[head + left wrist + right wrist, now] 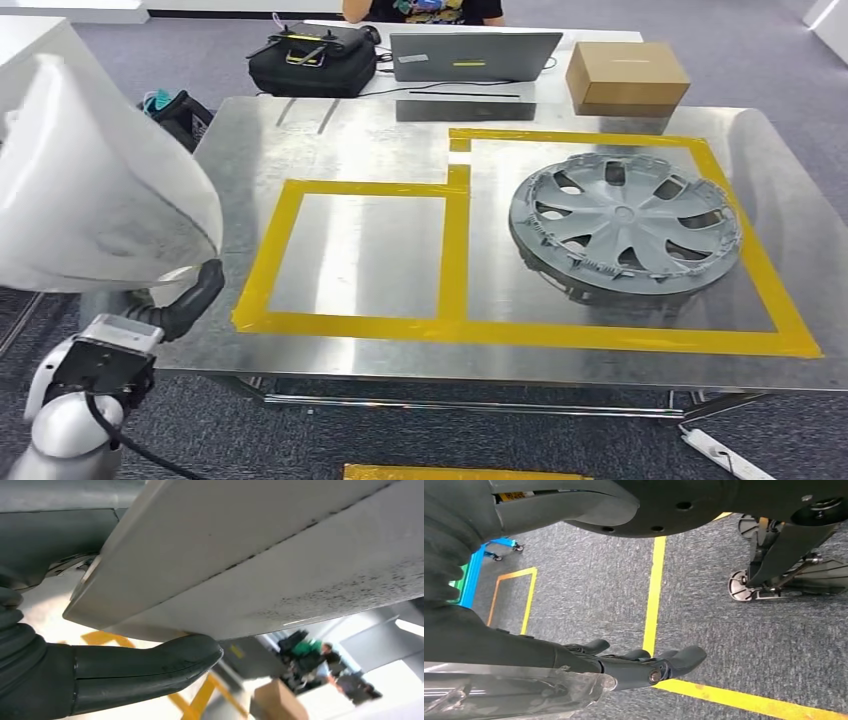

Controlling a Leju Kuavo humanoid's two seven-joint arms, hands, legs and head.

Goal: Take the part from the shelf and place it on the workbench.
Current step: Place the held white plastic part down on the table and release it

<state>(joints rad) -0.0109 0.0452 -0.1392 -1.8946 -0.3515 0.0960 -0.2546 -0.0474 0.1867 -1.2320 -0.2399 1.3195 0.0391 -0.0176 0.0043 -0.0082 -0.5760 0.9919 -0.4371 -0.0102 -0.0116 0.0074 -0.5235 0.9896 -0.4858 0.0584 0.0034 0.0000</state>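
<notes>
I have the large white, speckled, curved panel part [95,190] off the shelf and up in my left hand [190,295], whose dark fingers [150,667] press against the part's lower edge from beneath. The part hangs in the air at the near left corner of the shiny sheet-metal workbench [600,350], beside the empty yellow-taped rectangle [262,250], and touches neither. So I judge the pick-up done and the carry nearly done; the placing is what remains. I would say the left rectangle is the likely spot, since the grey plastic wheel cover [625,222] already lies inside the right-hand taped frame, but that is a guess.

My right hand [634,662] hangs low over grey carpet with yellow floor lines; its fingers lie stretched out with nothing between them.

Beyond the workbench's far edge stand a grey laptop [470,55], a brown cardboard box [627,75] and a black bag [310,60], with a person seated behind them.
</notes>
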